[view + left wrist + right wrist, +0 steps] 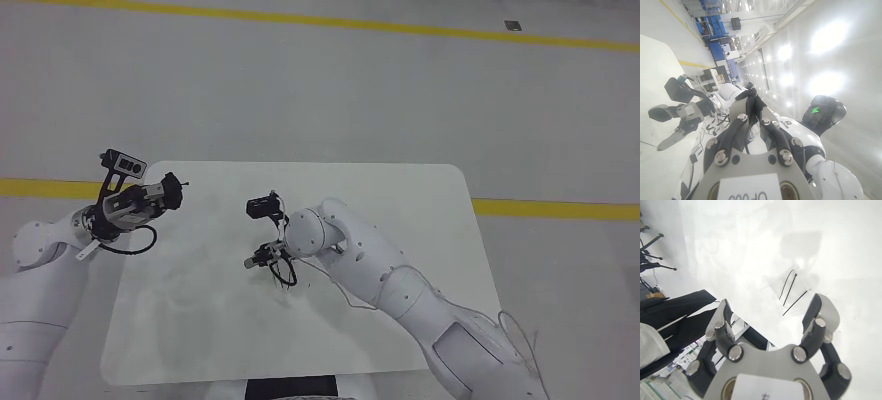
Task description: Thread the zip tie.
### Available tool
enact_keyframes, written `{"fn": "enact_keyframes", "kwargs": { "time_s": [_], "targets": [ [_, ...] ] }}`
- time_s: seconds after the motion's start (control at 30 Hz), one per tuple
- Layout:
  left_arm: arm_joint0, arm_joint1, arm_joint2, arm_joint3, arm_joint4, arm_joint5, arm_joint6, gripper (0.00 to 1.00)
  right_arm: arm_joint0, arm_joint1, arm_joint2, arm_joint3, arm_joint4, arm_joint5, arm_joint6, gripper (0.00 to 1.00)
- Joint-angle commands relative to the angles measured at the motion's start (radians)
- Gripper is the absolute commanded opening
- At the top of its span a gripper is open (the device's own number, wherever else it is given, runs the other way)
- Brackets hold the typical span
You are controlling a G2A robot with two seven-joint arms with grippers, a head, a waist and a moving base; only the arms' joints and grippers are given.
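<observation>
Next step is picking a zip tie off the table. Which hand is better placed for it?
Right. The right hand is open over the table, with the zip ties lying just ahead of its fingertips. The left hand is closed, off at the table's edge.

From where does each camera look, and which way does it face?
Top view: above the arms, facing down on the table; both arms show.
Left wrist view: on the left arm, facing sideways across the table; left gripper, shut on a black strip, and the robot's head show.
Right wrist view: low over the table, facing down at zip ties; the open right gripper shows.
Shared: the top and left wrist views both show the right gripper.
</observation>
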Motion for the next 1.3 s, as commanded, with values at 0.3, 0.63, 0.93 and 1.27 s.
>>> {"fn": "enact_keyframes", "kwargs": {
  "time_s": [0.3,0.63,0.93,1.27],
  "targets": [
    [0.000,0.000,0.000,0.000,0.000,0.000,0.000,0.00,-0.008,-0.032,0.019,0.031,-0.086,0.014,0.102,1.00],
    [0.000,0.000,0.000,0.000,0.000,0.000,0.000,0.00,-0.026,-0.048,0.065,0.038,-0.124,0.014,0.114,1.00],
    [0.000,0.000,0.000,0.000,0.000,0.000,0.000,0.00,-0.053,-0.052,0.031,-0.001,-0.148,-0.003,0.096,1.00],
    [0.000,0.000,0.000,0.000,0.000,0.000,0.000,0.00,-0.053,-0.069,0.003,0.035,-0.174,0.014,0.089,0.28]
  ]
}}
